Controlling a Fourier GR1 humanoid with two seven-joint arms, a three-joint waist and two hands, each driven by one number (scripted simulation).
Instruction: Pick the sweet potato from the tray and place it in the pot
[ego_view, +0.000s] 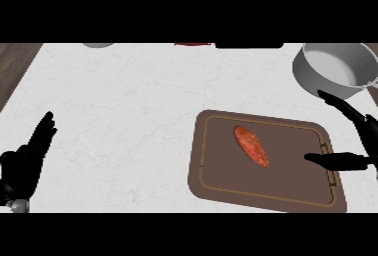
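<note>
An orange-red sweet potato (251, 145) lies lengthwise near the middle of a brown tray (221, 185) on the white counter. A grey metal pot (336, 67) stands at the far right, beyond the tray. My right hand (358, 150) hangs over the tray's right edge, open, fingers stretched toward the pot and thumb pointing left at the sweet potato, a short way from it. My left hand (26, 160) rests open at the left edge, fingers up.
A grey round object (97, 44), a red item (193, 44) and a dark object (249, 45) peek in along the counter's far edge. A dark wood strip (15, 65) borders the counter at the left.
</note>
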